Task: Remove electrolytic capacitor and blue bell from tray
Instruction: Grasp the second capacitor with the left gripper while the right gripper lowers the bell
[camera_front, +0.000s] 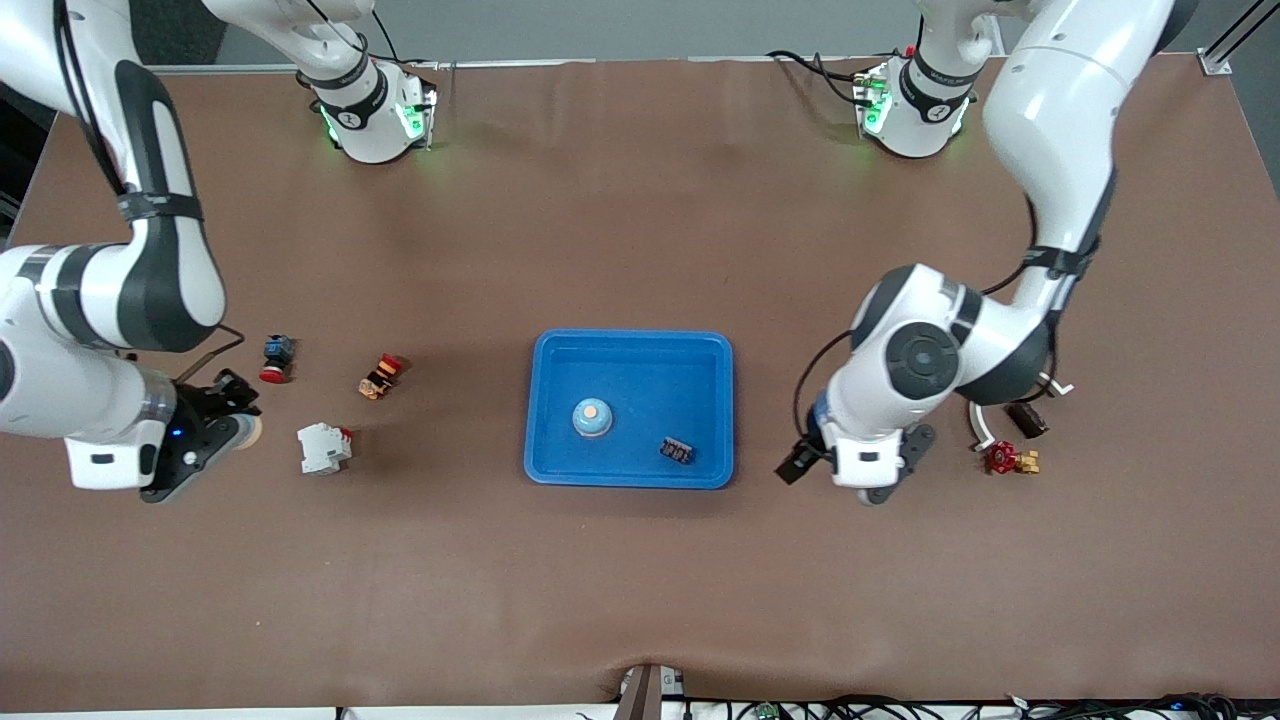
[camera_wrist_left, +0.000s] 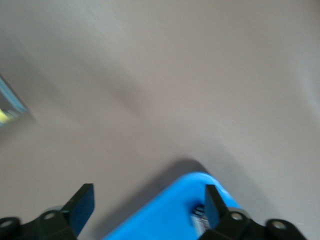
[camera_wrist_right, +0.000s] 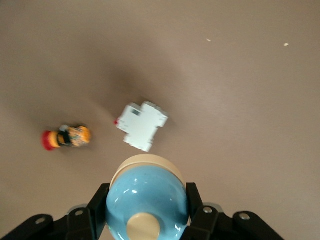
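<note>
Nearest the front camera we see the blue tray (camera_front: 629, 345) on the brown desk (camera_front: 640, 580), already holding a blue bell (camera_front: 592, 417) and a small dark capacitor (camera_front: 677, 450) that lie apart from each other.

We find the left end effector (camera_front: 800, 462) just off the tray's edge toward the left arm's end of the desk, its fingers (camera_wrist_left: 82, 205) spread wide with nothing between them; in the left wrist view a tray corner (camera_wrist_left: 170, 207) sits under them. Farther toward that end lie a red valve (camera_front: 1003, 457) with a brass fitting and a dark brown part (camera_front: 1027, 418).

We see the right end effector (camera_front: 240, 425) at the right arm's end of the desk, closed on a second blue bell (camera_wrist_right: 146, 200) with a cream base and button. Just beside it, toward the tray, sits a white breaker (camera_front: 323, 447); an orange-and-red part (camera_front: 379, 376) and a blue-and-red push button (camera_front: 275, 357) lie close by. We can read no labels on any item.
</note>
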